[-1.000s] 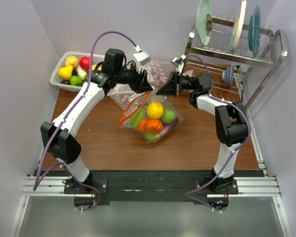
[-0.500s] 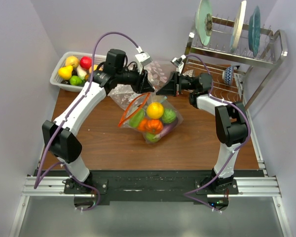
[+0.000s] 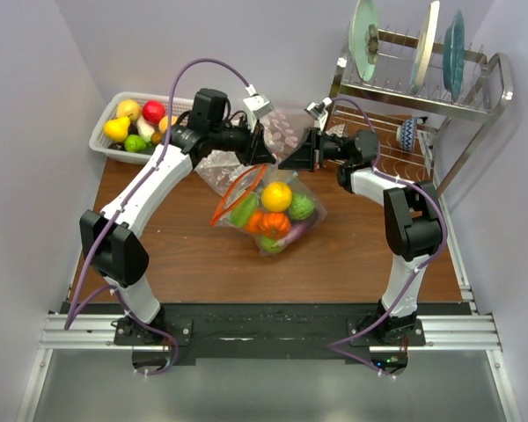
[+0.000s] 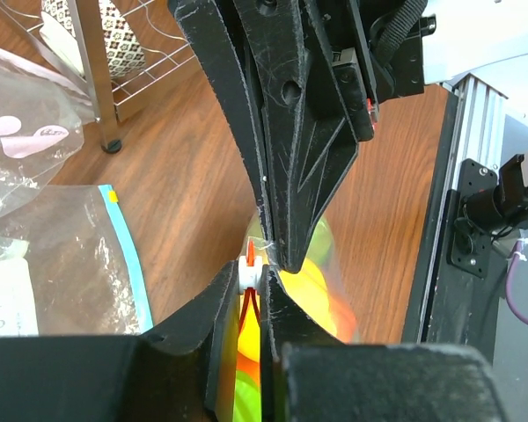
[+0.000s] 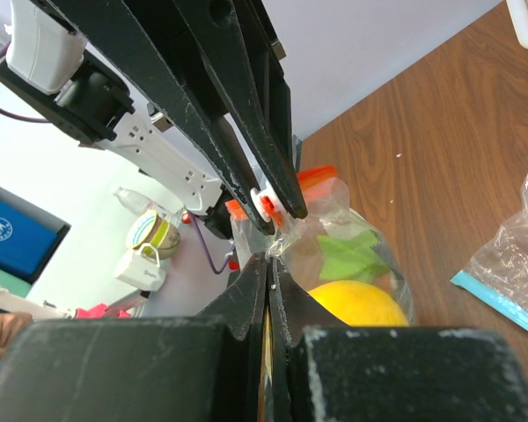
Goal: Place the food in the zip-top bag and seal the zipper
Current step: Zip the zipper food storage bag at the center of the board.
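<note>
- I've got the bag near the middle of the table, its belly resting on the wood and its top edge drawn up toward 12 o'clock, where both arms meet.
- The left gripper comes in from 10 o'clock. On my left wrist view the fingers are nearly together, nipping the zipper with its white slider piece between them.
- The right gripper comes in from 2 o'clock. Its fingers are pressed flat together on the clear top edge of the bag, tip to tip with the left ones.
- The rest of the zipper hangs loose in an orange loop toward 8 o'clock, so the mouth is not sealed.
- Food inside the bag: a yellow fruit on top, a green one at its 4 o'clock, an orange one below.
- More food sits in the white basket at 10 o'clock, a yellow pear and a red piece among it.
- A second clear bag with a blue-green strip lies flat just beside the left gripper.
- The dish rack stands at 2 o'clock.
</note>
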